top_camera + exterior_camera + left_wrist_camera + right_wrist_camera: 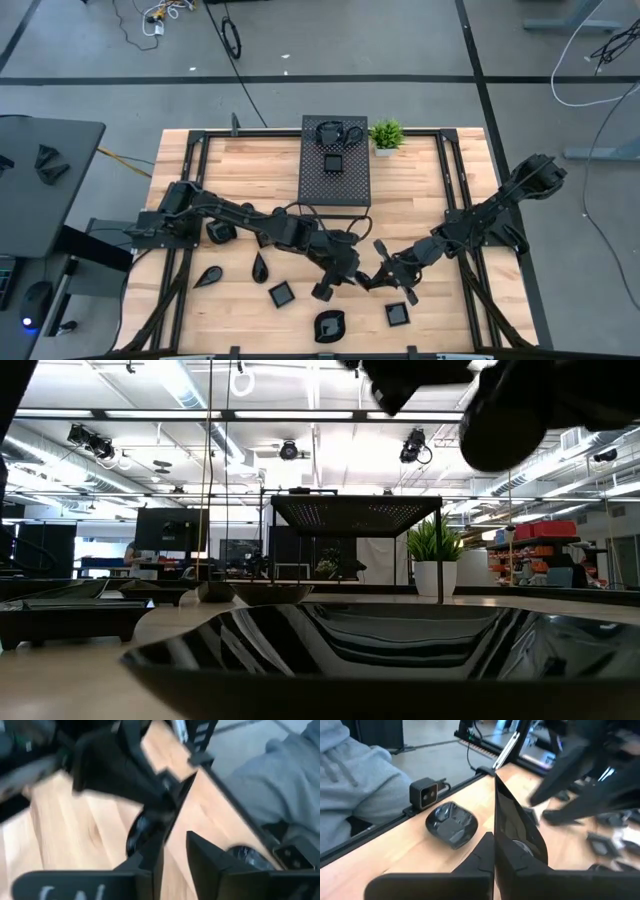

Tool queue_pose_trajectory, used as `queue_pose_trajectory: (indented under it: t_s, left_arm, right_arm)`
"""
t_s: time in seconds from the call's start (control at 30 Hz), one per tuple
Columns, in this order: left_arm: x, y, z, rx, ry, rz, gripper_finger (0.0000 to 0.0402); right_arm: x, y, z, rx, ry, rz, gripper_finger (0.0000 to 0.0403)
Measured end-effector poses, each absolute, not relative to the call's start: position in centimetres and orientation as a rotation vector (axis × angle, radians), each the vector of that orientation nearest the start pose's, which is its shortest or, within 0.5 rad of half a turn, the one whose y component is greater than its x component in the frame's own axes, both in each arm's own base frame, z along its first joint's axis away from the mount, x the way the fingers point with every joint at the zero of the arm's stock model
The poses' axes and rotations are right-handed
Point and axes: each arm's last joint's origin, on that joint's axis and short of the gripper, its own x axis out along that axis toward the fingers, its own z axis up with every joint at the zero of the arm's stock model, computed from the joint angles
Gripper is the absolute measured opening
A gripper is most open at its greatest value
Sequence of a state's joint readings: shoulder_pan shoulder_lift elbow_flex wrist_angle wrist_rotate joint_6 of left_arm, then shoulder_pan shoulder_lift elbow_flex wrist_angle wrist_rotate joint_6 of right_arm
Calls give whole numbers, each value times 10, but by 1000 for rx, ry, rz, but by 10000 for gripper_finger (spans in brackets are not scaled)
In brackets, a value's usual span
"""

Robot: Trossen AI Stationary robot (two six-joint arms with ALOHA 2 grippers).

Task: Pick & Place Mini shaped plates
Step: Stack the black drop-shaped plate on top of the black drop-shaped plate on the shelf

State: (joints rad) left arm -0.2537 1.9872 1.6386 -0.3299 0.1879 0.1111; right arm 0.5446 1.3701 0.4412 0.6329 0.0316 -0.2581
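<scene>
Several glossy black mini plates lie flat on the wooden table: a teardrop (208,277), a leaf (260,267), squares (282,294) (398,315), and a rounded one (329,325) that fills the low view (330,650). Three black things rest on the black perforated box (335,160). My right gripper (380,278) (495,847) is over the near middle of the table, shut on one plate (512,815). My left gripper (338,282) (175,857) is close beside it on the left. Its fingers are slightly apart, with wood showing between them. My right gripper pinches a black plate by its rim (495,832) between the two fingers. The plate stands on edge, rising straight out beyond the fingertips, lifted clear of the table. My left gripper: motion blur hides whether its fingers (150,862) touch this plate, so I cannot tell.
The perforated box and a small green potted plant (386,134) stand at the far middle edge. A small camera block (424,793) sits at the near edge beside the rounded plate (451,824). A person's grey sleeve (355,775) is just beyond that edge. Black frame rails border both sides.
</scene>
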Motion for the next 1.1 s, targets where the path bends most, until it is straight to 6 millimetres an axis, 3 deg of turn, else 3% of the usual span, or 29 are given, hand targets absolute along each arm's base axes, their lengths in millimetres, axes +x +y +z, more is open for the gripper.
queue_pose_trajectory:
  t_s: [0.17,0.33,0.5,0.6,0.73,0.87,1.03,1.1]
  left_arm:
    - [424,-102,250,63,869,-393,112]
    - [403,-96,240,59,1076,-275,102]
    - [384,-107,215,46,1062,-263,82]
    - [372,-114,198,13,1002,-251,73]
    - [354,-123,189,-22,843,-237,64]
    - [328,-131,186,-17,704,-199,58]
    - [306,-132,193,-21,496,-70,55]
    - [296,-129,189,-2,495,-2,55]
  right_arm:
    - [217,132,172,-295,254,547,2]
    - [212,132,178,-288,252,514,2]
    - [204,122,205,-313,330,386,2]
    - [204,111,236,-392,387,287,2]
    - [213,81,278,-498,496,168,2]
    - [231,35,307,-606,604,59,2]
    - [253,-40,306,-748,738,-36,2]
    - [262,-67,298,-795,765,-50,2]
